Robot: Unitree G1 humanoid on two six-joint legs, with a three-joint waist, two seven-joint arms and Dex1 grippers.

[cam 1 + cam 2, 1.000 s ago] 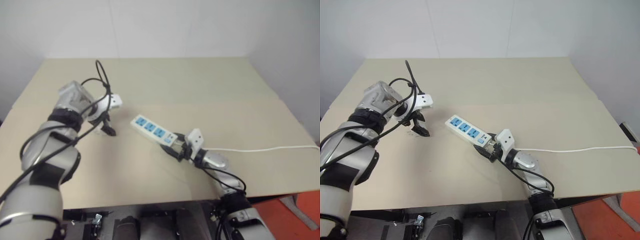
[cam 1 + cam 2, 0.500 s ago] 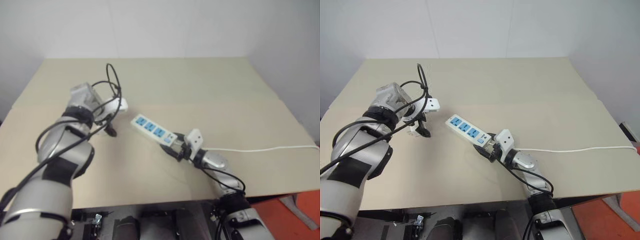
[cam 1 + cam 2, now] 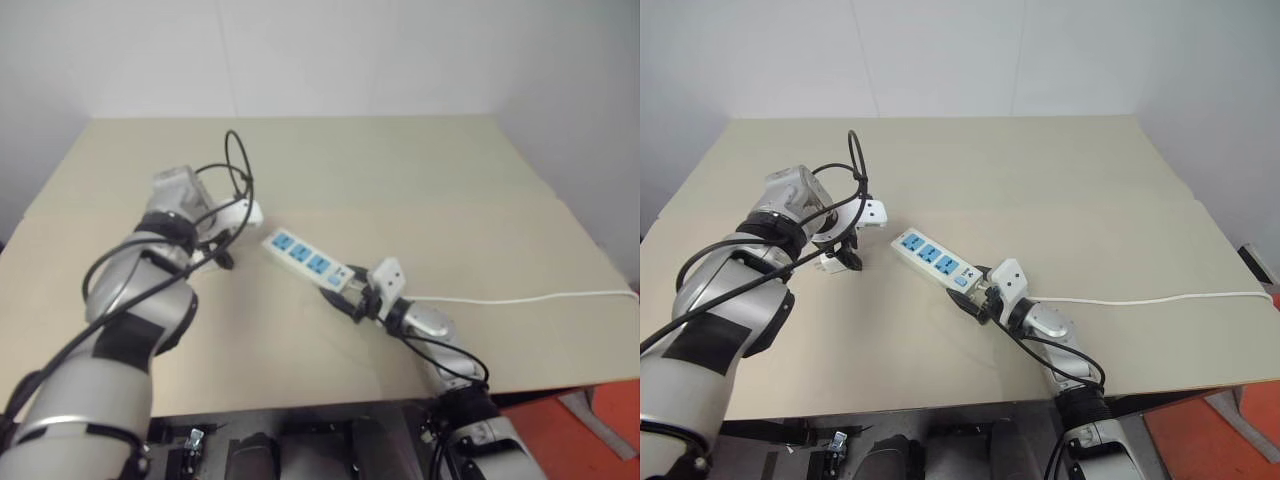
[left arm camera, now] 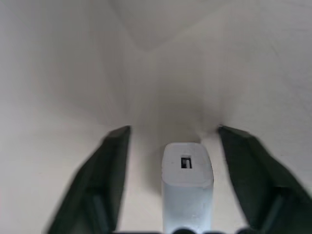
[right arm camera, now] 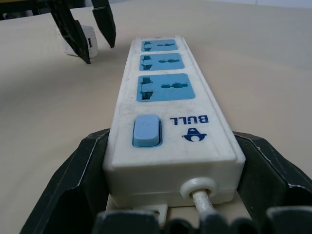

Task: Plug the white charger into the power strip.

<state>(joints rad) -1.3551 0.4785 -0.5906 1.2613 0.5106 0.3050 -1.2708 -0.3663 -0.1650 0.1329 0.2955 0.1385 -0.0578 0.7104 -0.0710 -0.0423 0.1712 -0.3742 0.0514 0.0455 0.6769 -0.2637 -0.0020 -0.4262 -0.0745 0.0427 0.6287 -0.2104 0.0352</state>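
Narrowing around the white charger (image 4: 187, 170), the left gripper (image 4: 173, 146) isn't yet pinching it, while the right gripper (image 5: 168, 161) clamps the power strip (image 5: 163, 105), ready for plugging.

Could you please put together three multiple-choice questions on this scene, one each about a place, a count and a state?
1. Where does the white charger lie?
A. between the left gripper's fingers
B. in a socket
C. on the cord

2. How many blue sockets does the power strip have?
A. two
B. three
C. five

3. What does the right gripper do?
A. hangs open above the table
B. clamps the cord
C. holds the strip's switch end

Answers: 1 A, the left wrist view shows it on the table between the spread fingers; 2 B, three blue faces in a row; 3 C, its fingers flank that end.
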